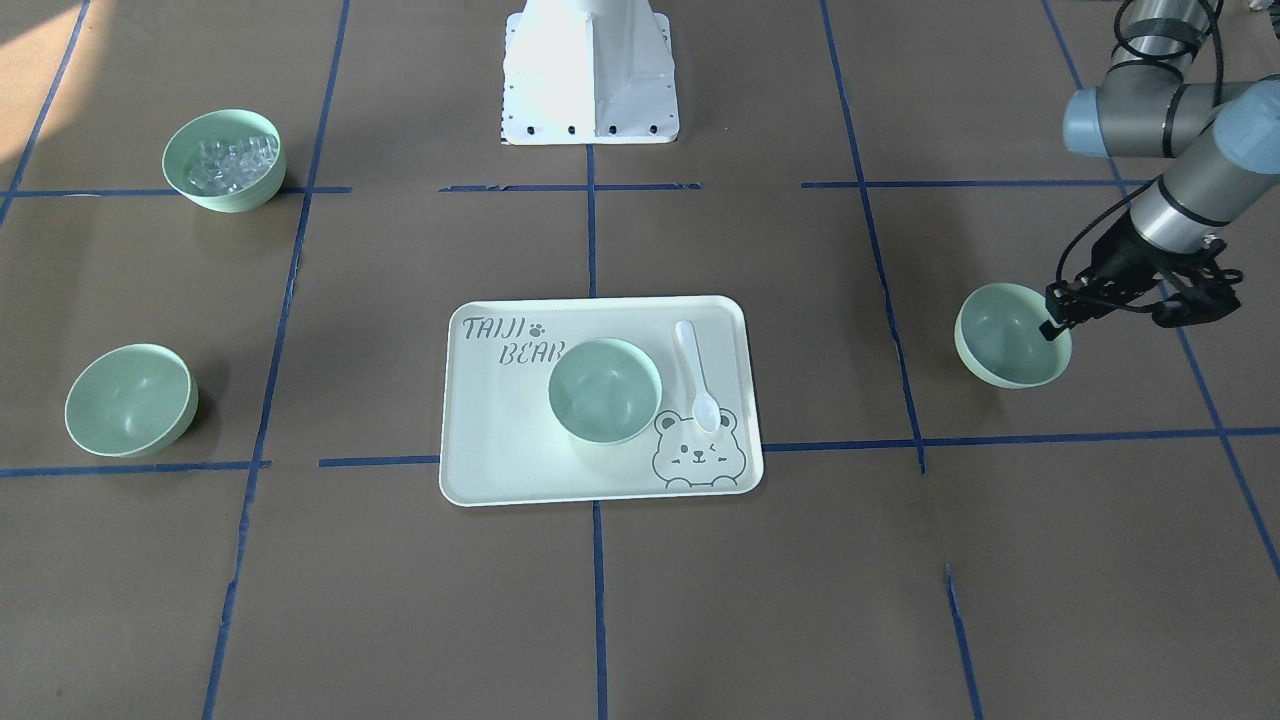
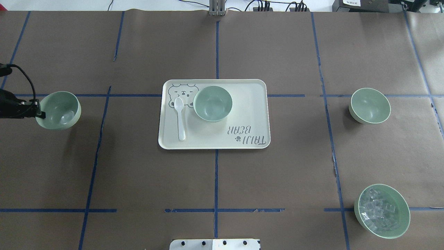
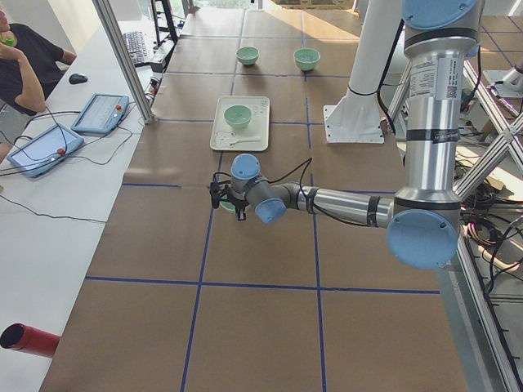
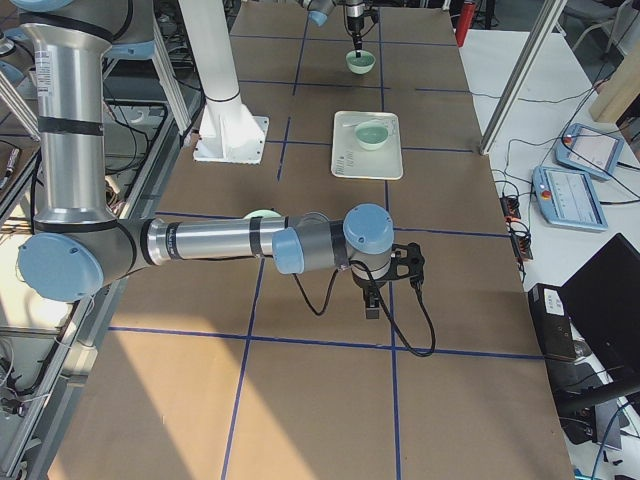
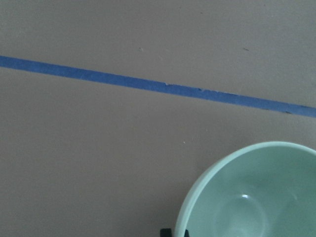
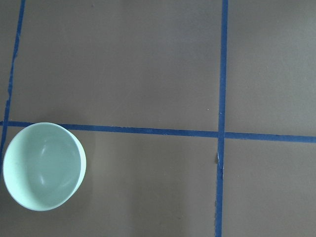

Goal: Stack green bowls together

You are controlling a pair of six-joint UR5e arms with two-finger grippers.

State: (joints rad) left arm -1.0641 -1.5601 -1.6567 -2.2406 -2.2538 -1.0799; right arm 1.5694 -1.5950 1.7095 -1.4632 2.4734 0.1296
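Mint-green plastic, smooth and deep-sided, makes up the three bowls to be stacked. All three sit well apart: the left bowl [image 2: 59, 110] on the robot's left, the middle bowl [image 2: 212, 103] on the tray [image 2: 249, 104], and the right bowl [image 2: 369, 105] on the robot's right. None is nested in another, so the task is judged to be at its first pick. The left gripper [image 1: 1050, 322] is at the outer rim of the left bowl, with one finger inside the wall and one outside. The gap is narrow and the fingers appear pinched on the rim. This bowl seems to be just leaving the table. The right gripper [image 4: 372, 308] hangs above the brown table cover, and its wrist view shows the right bowl low and off to one side. Its fingers are wide open. The likely next move is to raise the left bowl further, carry it to the middle bowl, centre it over the opening and lower it inside. A pinch on one side of the rim may let the bowl swing, so a slow, level carry is advisable. A white spoon [image 2: 179, 118] lies just beside the middle bowl on the tray. A cube bowl [image 2: 382, 211] stands on the robot's right, and neither belongs in the stack.
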